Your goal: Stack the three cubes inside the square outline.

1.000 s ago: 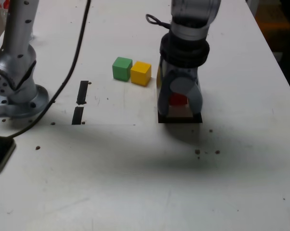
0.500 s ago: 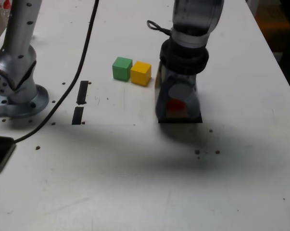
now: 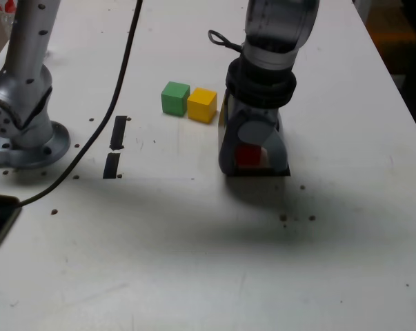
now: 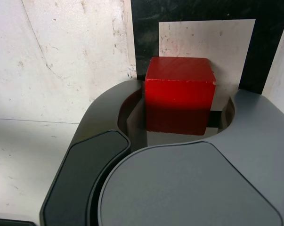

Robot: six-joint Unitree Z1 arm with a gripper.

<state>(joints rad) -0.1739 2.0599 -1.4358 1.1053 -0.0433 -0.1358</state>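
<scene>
The red cube (image 4: 179, 94) is sitting inside the square outline (image 4: 191, 12), on its white interior, and the wrist view is showing it lying toward one edge of the square rather than dead centre. Its top face is looking level, which suggests it is resting flat on the table (image 3: 194, 262). The gripper (image 3: 250, 157) is standing over it, pointing down, with the jaws on either side of the cube. In the wrist view a sliver of space is showing between the cube and the jaw walls, so the grip is looking loosened rather than clenched, though whether a jaw is lightly brushing a face cannot be told.

The step in hand appears to be letting go of the first cube. To do it well, the jaws should be parting fully before the arm lifts, and the lift should be going straight up, so that no finger is dragging the cube across the tape or tipping it.

Farther out, the yellow cube (image 3: 202, 105) and the green cube (image 3: 175, 98) are sitting touching side by side, just off the outline toward the exterior view's left. Two short black tape strips (image 3: 115, 147) are lying beyond them, near the arm's base (image 3: 25, 134).
</scene>
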